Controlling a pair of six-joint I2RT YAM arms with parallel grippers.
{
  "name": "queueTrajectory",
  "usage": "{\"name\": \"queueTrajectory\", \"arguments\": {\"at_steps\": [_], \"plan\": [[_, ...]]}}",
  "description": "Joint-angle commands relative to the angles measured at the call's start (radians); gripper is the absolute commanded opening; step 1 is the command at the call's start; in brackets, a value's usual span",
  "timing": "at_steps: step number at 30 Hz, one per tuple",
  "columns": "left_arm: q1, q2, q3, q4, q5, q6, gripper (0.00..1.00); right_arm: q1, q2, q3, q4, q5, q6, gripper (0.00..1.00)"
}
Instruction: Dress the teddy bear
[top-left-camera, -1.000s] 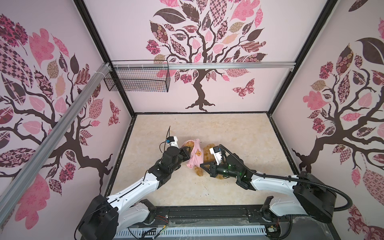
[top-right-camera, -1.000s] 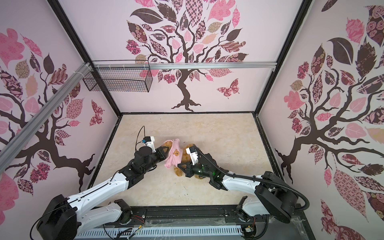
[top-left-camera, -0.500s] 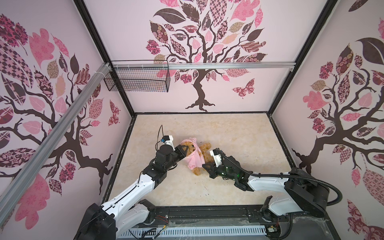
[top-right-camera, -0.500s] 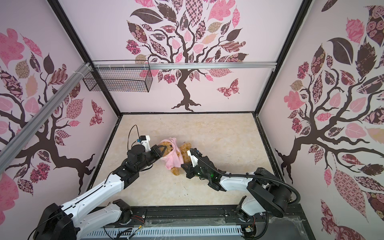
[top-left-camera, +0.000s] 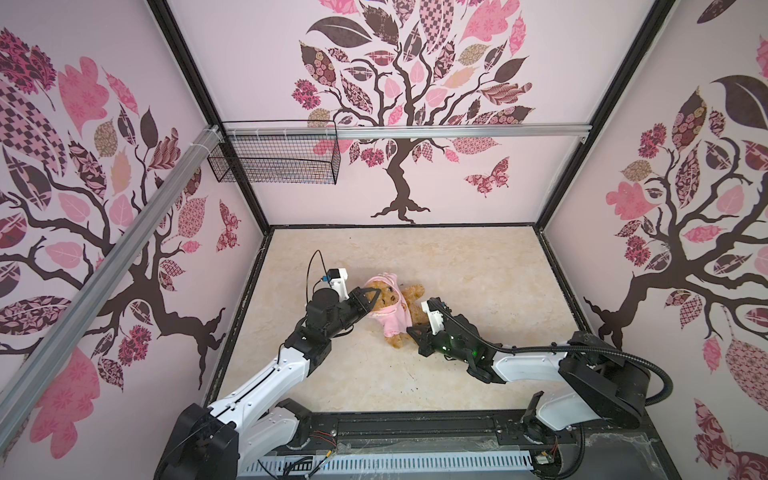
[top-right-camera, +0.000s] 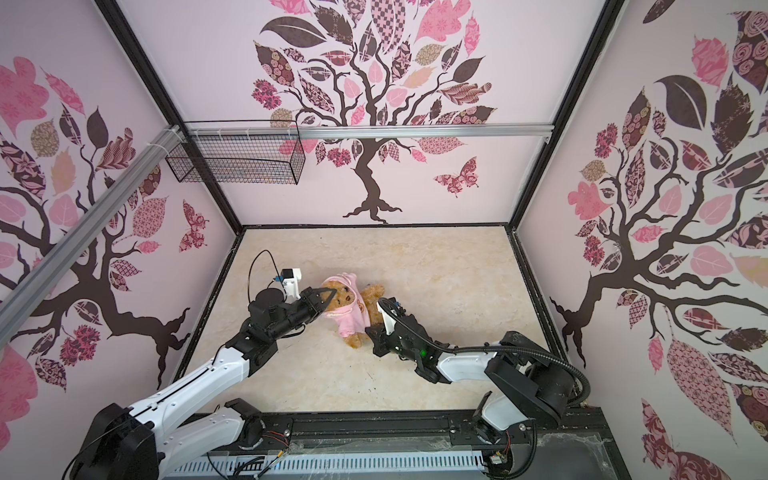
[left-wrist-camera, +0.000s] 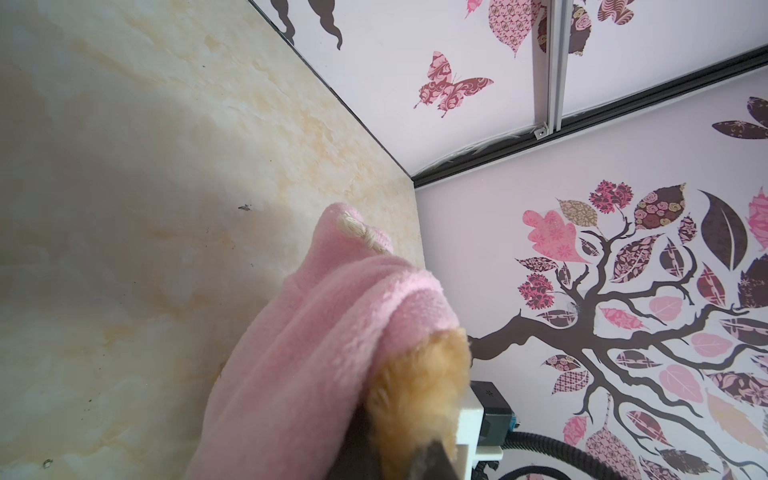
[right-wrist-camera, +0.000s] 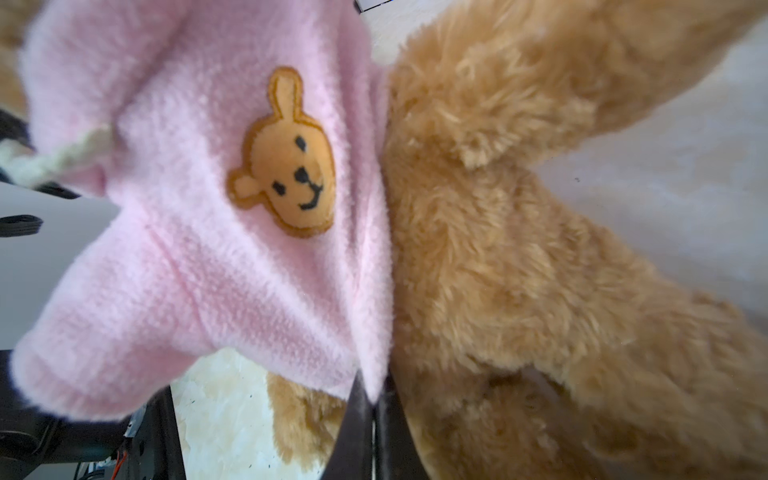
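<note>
a: while it lies on the marbled beige tabletop (top-left-camera: 478, 270), where's the shaggy golden-brown teddy bear (top-left-camera: 385, 293)?
b: mid-table, small pink fleece shirt (top-left-camera: 395, 320) round its head. left gripper (top-left-camera: 374, 297) pinched shut on fur of the head, right gripper (right-wrist-camera: 371, 401) shut on its hem.

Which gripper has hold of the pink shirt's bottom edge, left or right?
The right gripper, pinched shut on the bottom edge of the pink shirt, beside a leg of the teddy bear. The left gripper is up at the bear's head.
</note>
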Motion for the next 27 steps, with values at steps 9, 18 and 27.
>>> {"name": "queueTrajectory", "arguments": {"at_steps": [9, 18, 27], "plan": [[0.017, -0.021, -0.077, 0.126, 0.086, 0.258, 0.0, -0.135, -0.259, 0.036, -0.242, -0.236, -0.083, 0.29], [-0.007, 0.018, -0.116, 0.185, 0.117, 0.273, 0.0, -0.132, -0.246, 0.058, -0.138, -0.275, -0.014, 0.36], [-0.024, -0.005, -0.117, 0.082, 0.143, 0.235, 0.23, -0.12, 0.021, 0.019, 0.008, -0.269, 0.028, 0.23]]}}
